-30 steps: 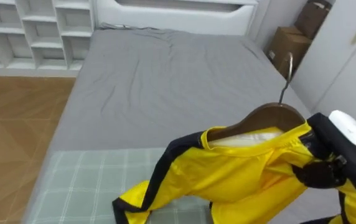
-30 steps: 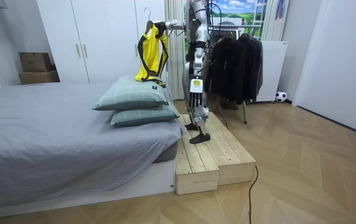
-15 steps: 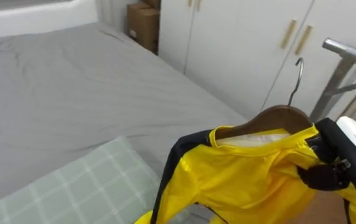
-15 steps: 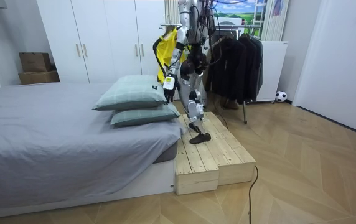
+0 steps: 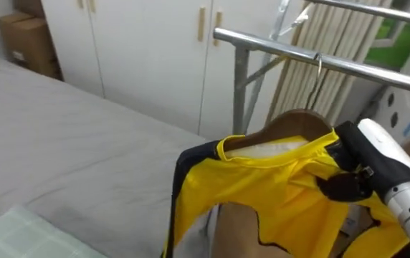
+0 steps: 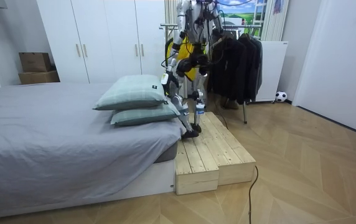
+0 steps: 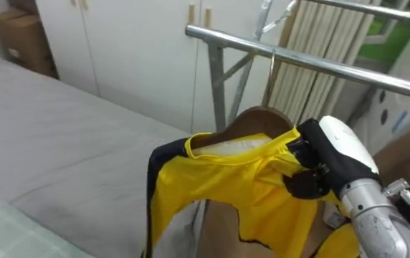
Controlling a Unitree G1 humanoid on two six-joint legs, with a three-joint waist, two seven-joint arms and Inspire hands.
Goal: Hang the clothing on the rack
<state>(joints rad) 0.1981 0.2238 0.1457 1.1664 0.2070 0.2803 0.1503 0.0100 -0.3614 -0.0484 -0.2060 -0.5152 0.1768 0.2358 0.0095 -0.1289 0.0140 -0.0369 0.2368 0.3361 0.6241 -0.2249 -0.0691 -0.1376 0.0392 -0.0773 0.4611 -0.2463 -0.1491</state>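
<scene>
Right hand (image 5: 366, 161), just below the metal rail (image 5: 277, 49), has its dark fingers curled tight round 1 shoulder of the wooden hanger (image 5: 291, 123). Grey bed (image 5: 62, 158) lies below the rail, to its left. Yellow garment (image 5: 262, 193) drapes the hanger under the rail. Hanger hook (image 5: 318, 72) reaches the rail; whether it sits over it I cannot tell. Left hand (image 6: 165, 79) hangs well below the rail.

Yellow garment (image 5: 277, 186) (black trim) on wooden hanger (image 5: 291, 125), near rail (image 5: 320, 54).
</scene>
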